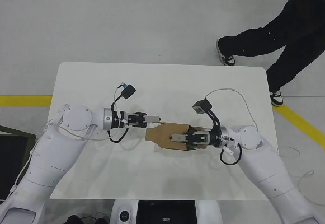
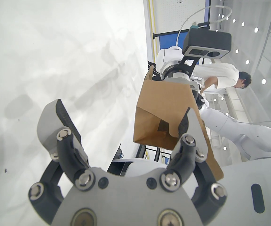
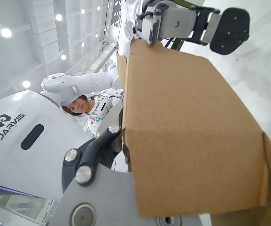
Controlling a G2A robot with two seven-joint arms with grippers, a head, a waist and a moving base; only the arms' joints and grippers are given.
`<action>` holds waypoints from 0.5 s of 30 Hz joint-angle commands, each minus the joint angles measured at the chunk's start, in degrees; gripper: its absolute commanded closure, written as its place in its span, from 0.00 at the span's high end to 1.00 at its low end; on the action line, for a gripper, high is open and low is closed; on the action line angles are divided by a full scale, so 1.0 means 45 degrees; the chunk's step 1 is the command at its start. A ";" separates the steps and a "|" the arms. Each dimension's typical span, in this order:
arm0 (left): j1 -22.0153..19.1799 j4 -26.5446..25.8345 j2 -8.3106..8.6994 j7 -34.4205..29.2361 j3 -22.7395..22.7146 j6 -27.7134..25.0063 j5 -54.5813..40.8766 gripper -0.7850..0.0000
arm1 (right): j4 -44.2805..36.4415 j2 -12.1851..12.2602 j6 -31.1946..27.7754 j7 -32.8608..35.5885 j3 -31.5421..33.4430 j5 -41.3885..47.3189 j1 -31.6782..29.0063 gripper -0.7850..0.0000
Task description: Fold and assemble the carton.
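Over the table [image 1: 95, 84], the carton [image 1: 163, 135] is clamped by the right gripper [image 1: 180, 137]; the open left gripper [image 1: 155, 119] is at its far-left corner.

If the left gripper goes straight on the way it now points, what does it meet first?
Most likely the near end of the brown cardboard carton, held in the right gripper. The open left gripper points along the carton's edge, so it may only clip it; depth is unclear.
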 commanded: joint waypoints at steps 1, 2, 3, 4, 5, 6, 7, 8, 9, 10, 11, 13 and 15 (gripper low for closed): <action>0.0115 -0.0115 0.0021 -0.0052 -0.0032 0.0024 -0.0011 1.00 | 0.0024 0.0000 -0.0020 -0.0038 0.0038 -0.0045 0.0037 0.00; 0.0188 -0.0184 0.0031 -0.0082 -0.0035 0.0046 -0.0019 1.00 | 0.0009 -0.0006 -0.0009 -0.0060 0.0036 -0.0044 0.0065 0.00; 0.0256 -0.0249 0.0042 -0.0092 -0.0047 0.0072 -0.0017 1.00 | 0.0003 -0.0014 -0.0007 -0.0087 0.0023 -0.0045 0.0084 0.00; 0.0326 -0.0310 0.0052 -0.0124 -0.0044 0.0104 -0.0002 1.00 | -0.0011 -0.0026 -0.0008 -0.0117 -0.0002 -0.0064 0.0108 0.00; 0.0385 -0.0367 0.0062 -0.0137 -0.0049 0.0131 0.0009 1.00 | -0.0032 -0.0040 -0.0020 -0.0133 -0.0041 -0.0068 0.0129 0.00; 0.0434 -0.0419 0.0070 -0.0132 -0.0059 0.0142 0.0016 1.00 | -0.0043 -0.0056 -0.0029 -0.0140 -0.0083 -0.0054 0.0152 0.00; 0.0472 -0.0452 0.0078 -0.0129 -0.0072 0.0168 0.0022 1.00 | -0.0045 -0.0071 -0.0039 -0.0149 -0.0121 -0.0045 0.0176 0.00; 0.0494 -0.0481 0.0085 -0.0125 -0.0087 0.0182 0.0027 1.00 | -0.0033 -0.0084 -0.0041 -0.0162 -0.0152 -0.0040 0.0200 0.00; 0.0509 -0.0500 0.0091 -0.0110 -0.0099 0.0199 0.0061 1.00 | -0.0023 -0.0096 -0.0059 -0.0165 -0.0178 -0.0037 0.0225 0.00; 0.0514 -0.0506 0.0096 -0.0083 -0.0110 0.0217 0.0088 1.00 | -0.0009 -0.0108 -0.0073 -0.0159 -0.0204 -0.0023 0.0243 0.00; 0.0511 -0.0501 0.0099 -0.0058 -0.0118 0.0233 0.0102 1.00 | 0.0007 -0.0119 -0.0079 -0.0164 -0.0226 -0.0016 0.0263 0.00; 0.0483 -0.0486 0.0101 -0.0040 -0.0112 0.0253 0.0142 1.00 | 0.0006 -0.0142 -0.0110 -0.0151 -0.0281 0.0010 0.0289 0.00; 0.0445 -0.0457 0.0096 -0.0028 -0.0086 0.0256 0.0137 1.00 | 0.0025 -0.0160 -0.0125 -0.0146 -0.0318 0.0030 0.0309 0.00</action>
